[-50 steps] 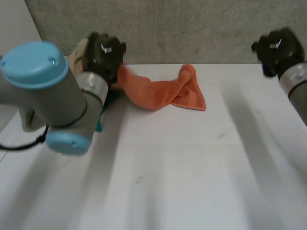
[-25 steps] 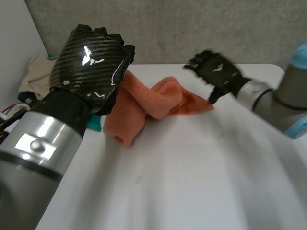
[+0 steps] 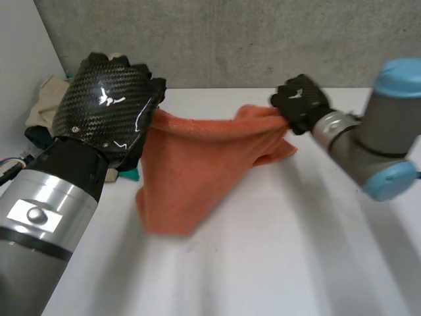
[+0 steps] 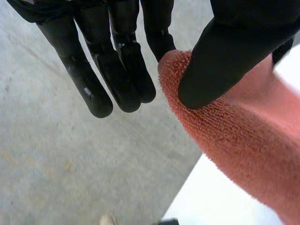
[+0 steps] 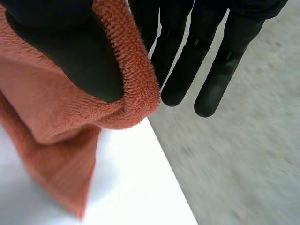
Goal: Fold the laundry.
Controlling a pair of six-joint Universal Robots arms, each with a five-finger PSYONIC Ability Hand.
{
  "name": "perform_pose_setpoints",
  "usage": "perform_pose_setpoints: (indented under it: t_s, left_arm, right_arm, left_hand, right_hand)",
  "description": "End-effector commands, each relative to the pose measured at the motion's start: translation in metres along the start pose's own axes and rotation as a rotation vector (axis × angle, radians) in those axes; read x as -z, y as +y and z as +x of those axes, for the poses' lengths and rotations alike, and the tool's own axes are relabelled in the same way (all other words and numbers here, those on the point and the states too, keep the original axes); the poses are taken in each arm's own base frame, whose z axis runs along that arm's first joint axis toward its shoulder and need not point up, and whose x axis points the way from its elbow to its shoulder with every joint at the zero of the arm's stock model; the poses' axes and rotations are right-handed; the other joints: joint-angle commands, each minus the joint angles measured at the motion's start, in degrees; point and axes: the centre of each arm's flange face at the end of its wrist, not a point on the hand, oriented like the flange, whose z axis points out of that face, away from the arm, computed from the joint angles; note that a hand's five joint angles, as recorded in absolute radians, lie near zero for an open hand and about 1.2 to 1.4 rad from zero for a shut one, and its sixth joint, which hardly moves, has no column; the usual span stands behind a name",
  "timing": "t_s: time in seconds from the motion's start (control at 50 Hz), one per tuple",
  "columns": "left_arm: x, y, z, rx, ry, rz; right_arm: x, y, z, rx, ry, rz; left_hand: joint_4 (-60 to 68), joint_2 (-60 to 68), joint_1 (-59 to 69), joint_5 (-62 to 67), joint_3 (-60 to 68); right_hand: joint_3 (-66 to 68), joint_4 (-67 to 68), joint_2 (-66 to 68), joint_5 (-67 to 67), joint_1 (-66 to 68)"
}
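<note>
Head view: left robot hand (image 3: 105, 112) and right robot hand (image 3: 299, 102) each pinch the towel (image 3: 191, 164), held spread; laying it flat likely comes next.

Your robot's left hand (image 3: 105, 108) is black with a shiny woven look and a silver cuff (image 3: 39, 204). Its right arm (image 3: 368, 141) is grey with light-blue caps (image 3: 398, 71).

White bench (image 3: 263, 250), flat top. Far left corner: a heap of clothes sits on it, beige cloth (image 3: 47, 92) at the far side, teal cloth (image 3: 131, 174) poking out at the heap's near edge. Orange towel (image 3: 191, 164) hangs over the far middle. Its lower end is down at the surface, but actual contact can't be confirmed.
</note>
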Motion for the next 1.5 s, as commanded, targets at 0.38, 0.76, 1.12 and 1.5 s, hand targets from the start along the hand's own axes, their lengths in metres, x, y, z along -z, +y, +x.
perform_pose_setpoints:
  t_s: [0.38, 0.76, 1.12, 1.5]
  left_arm:
    - [-0.029, 0.077, 0.038, -0.012, 0.106, -0.230]
    - [-0.013, 0.068, 0.043, -0.010, 0.131, -0.215]
    - [-0.012, 0.069, 0.042, -0.007, 0.128, -0.219]
    - [-0.017, 0.039, 0.016, -0.010, 0.037, -0.125]
  right_arm:
    - [0.095, 0.009, 0.012, -0.198, -0.128, -0.406]
    - [0.061, 0.063, -0.018, 0.008, -0.241, -0.421]
    - [0.056, 0.097, -0.042, 0.035, -0.259, -0.397]
    - [0.112, 0.041, 0.074, 0.042, -0.017, -0.462]
  left_hand:
    - [11.13, 11.25, 13.60, 13.56, 11.57]
    - [11.13, 11.25, 13.60, 13.56, 11.57]
    - [11.13, 11.25, 13.60, 13.56, 11.57]
    - [11.13, 11.25, 13.60, 13.56, 11.57]
  right_hand:
    - [-38.79, -39.15, -38.49, -36.28, -35.17]
    - [-40.14, -40.51, -39.85, -37.64, -36.53]
    - [-35.27, -35.64, -34.98, -32.77, -31.66]
    - [11.77, 11.41, 12.07, 14.28, 15.38]
